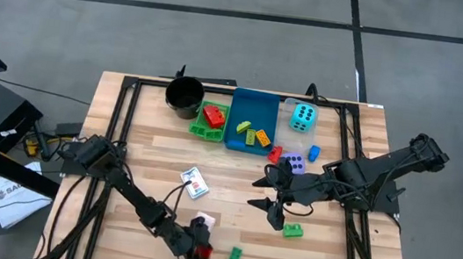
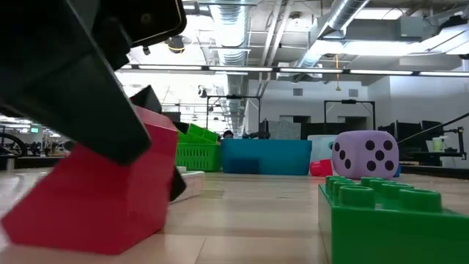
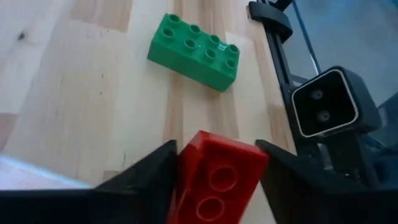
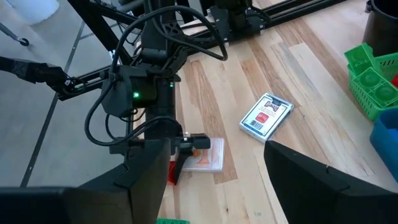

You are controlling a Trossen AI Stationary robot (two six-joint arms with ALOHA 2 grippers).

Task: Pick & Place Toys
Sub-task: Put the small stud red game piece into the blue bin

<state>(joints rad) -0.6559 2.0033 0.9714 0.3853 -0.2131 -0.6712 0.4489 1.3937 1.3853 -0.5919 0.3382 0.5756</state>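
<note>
Red plastic brick [image 3: 217, 180] sat between the left hand's [image 1: 195, 252] two dark fingers at the near edge of the wooden table [image 1: 149, 150], w/ the fingers around its sides, & the hand was still closing on it. In the low view the brick was tipped, one corner down on the wood. Risk, as I judged it: coming grip looked off-square, so the brick could twist or pop out on the lift, esp. if the hand rose fast. A small white card pack [image 4: 205, 155] lay touching or just beside that hand; a dragged finger could shove it toward the edge.

Green studded plastic brick [image 1: 234, 255] lay just beside, to the right, apart from the hand. A slipped red brick could knock it, & the table edge was close.

Further back, a second white card pack w/ blue face [image 1: 194, 182] lay flat mid-table, clear of both arms.

Right hand [image 1: 275, 213] hovered over the table w/ fingers spread wide, nothing between them, near another green brick [image 1: 292, 231]. The purple foam die [image 1: 294, 163] was close behind the arm; a careless swing could bump it.

Far side: black cup [image 1: 184, 95], green tray [image 1: 205, 126], blue tray [image 1: 252, 121] & cyan foam die [image 1: 304, 116]. A carry to the trays would cross the right arm's reach, so arm contact was poss.
</note>
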